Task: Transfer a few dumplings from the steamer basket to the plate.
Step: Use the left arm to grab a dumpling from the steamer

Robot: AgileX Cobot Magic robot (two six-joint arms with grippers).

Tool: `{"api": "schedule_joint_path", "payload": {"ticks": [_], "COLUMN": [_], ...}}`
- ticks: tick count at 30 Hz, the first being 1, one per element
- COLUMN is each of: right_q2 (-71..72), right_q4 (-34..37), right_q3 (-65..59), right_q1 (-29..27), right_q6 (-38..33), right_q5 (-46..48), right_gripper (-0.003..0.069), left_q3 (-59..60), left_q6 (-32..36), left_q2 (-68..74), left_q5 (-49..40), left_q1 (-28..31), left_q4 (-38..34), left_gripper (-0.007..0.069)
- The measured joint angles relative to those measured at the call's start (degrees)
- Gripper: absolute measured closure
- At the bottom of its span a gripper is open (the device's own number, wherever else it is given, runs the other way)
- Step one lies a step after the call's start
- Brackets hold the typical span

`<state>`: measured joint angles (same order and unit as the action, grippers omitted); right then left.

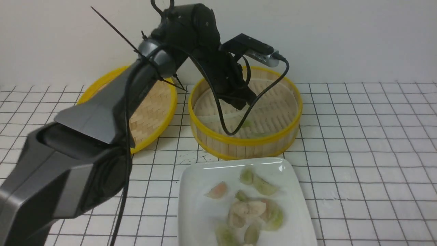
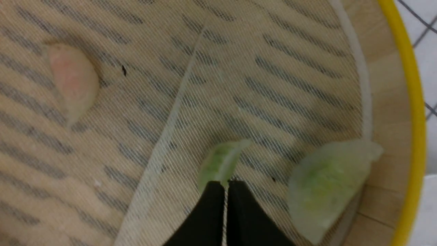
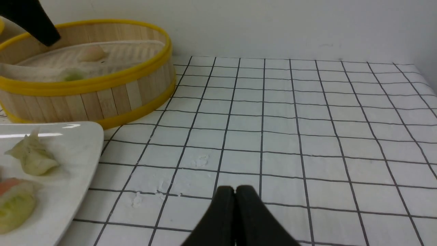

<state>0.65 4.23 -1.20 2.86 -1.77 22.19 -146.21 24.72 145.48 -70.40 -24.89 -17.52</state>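
Over the round, yellow-rimmed bamboo steamer basket [image 1: 244, 147] hovers the clenched left claw [image 2: 226, 186], small pale-green and pinkish crescent dumplings [image 2: 329, 186] inside, while the clenched right claw [image 3: 235, 191] hangs above the table [image 3: 273, 136]!

Pale dumplings [image 1: 248, 209] cluster on the white plate [image 1: 201, 205], some apparently overlapping.

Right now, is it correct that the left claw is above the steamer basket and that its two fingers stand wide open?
The fingers are not wide open: the left wrist view shows the left claw shut, with its two fingertips together. It is above the steamer basket, as you say.
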Motion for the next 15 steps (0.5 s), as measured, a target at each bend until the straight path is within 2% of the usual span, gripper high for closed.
{"api": "schedule_joint_path", "payload": {"ticks": [3,10,12,15], "right_q2": [0.0,0.0,0.0,0.0], "right_q4": [0.0,0.0,0.0,0.0], "right_q3": [0.0,0.0,0.0,0.0], "right_q1": [0.0,0.0,0.0,0.0], "right_q6": [0.0,0.0,0.0,0.0], "right_q5": [0.0,0.0,0.0,0.0], "right_gripper": [0.0673,0.0673,0.0673,0.0673], "left_q3": [-3.7,-4.3,-4.3,-4.7], "left_q6": [1.9,3.5,4.8,6.6], "left_q2": [3.9,6.9,7.3,7.8], "left_q5": [-0.1,-0.2,-0.2,-0.1], "left_q1": [0.0,-0.4,-0.9,-1.6], "left_q4": [0.0,0.0,0.0,0.5], "left_gripper": [0.0557,0.0301,0.0249,0.0230]}}
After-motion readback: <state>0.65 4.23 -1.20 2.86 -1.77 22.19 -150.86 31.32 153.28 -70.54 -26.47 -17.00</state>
